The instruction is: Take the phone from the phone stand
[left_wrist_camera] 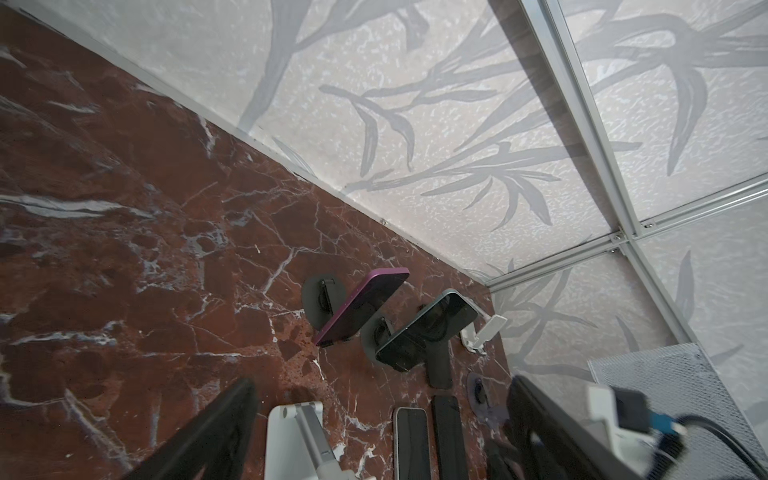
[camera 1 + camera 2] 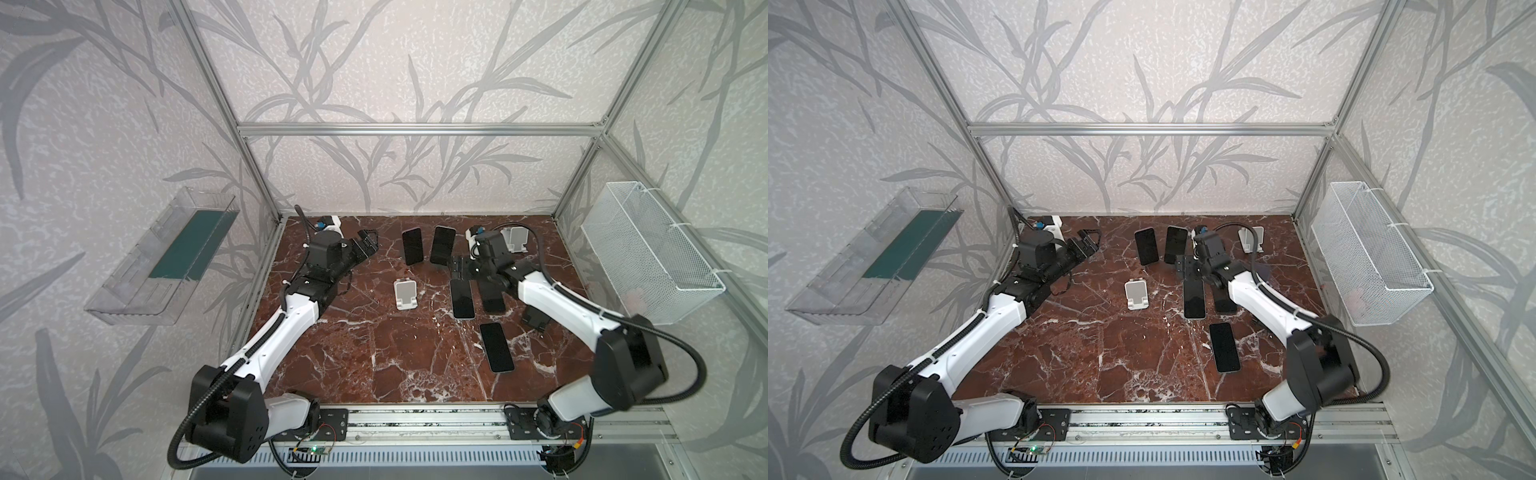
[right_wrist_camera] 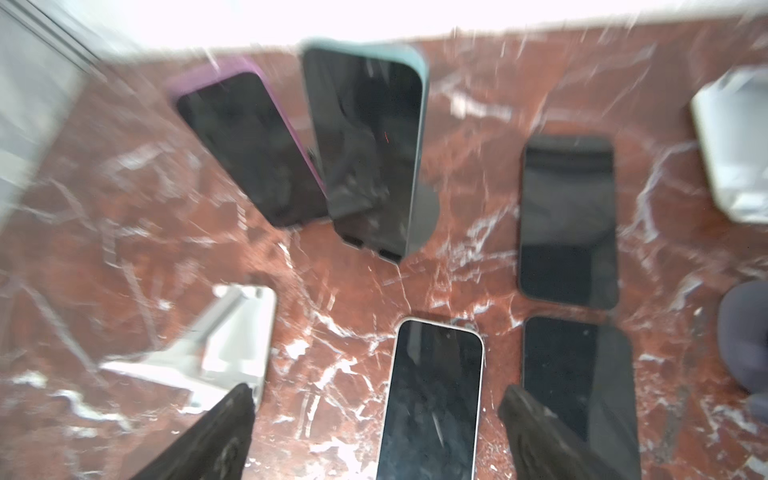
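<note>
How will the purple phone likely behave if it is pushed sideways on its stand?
The purple phone looks like a rigid flat slab, so it should not bend. It leans on a slim stand with a round base, so a side push may tip it or slide it off. The teal phone stands close beside it and could get knocked.

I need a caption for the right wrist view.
Open right claw above flat white-edged phone; purple phone and teal phone propped up beyond.

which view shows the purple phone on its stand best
The left wrist view: the purple phone is sharp, propped tilted on its dark round stand. The right wrist view blurs it; both top views show only its small dark screen.
</note>
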{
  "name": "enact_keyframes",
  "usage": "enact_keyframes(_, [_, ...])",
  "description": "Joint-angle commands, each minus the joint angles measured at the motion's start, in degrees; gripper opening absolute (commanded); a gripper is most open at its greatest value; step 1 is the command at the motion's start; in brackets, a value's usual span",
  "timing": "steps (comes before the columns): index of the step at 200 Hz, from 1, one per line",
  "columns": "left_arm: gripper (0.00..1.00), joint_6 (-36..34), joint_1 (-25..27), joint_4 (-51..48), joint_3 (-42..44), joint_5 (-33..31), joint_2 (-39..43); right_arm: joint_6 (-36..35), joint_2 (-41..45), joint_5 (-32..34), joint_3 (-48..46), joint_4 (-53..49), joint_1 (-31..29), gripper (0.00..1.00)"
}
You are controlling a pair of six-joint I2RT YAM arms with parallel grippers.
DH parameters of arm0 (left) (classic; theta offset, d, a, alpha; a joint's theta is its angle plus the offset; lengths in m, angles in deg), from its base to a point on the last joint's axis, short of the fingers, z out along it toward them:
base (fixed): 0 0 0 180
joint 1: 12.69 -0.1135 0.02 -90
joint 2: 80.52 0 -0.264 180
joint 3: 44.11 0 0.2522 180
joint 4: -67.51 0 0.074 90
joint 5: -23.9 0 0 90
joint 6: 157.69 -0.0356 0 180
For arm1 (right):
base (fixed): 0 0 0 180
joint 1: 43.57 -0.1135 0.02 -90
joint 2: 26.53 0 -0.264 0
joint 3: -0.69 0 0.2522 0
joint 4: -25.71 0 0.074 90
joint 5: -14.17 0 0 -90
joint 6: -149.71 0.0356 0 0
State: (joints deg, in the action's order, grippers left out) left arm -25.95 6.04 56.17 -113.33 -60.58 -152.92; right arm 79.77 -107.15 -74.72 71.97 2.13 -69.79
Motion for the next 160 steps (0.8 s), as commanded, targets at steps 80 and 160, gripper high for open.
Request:
enact_keyframes(80, [0.99, -9.6, 29.2, -26.3, -9.4, -37.3, -13.2, 4.9, 19.1, 5.3, -22.4, 16.6, -3.8, 0.93])
enact_keyframes(160, [0.99, 6.1, 32.1, -38.1, -22.4, -41.7, -33.8, 7.2, 22.9, 12.6, -30.5, 23.1, -4.0, 0.93])
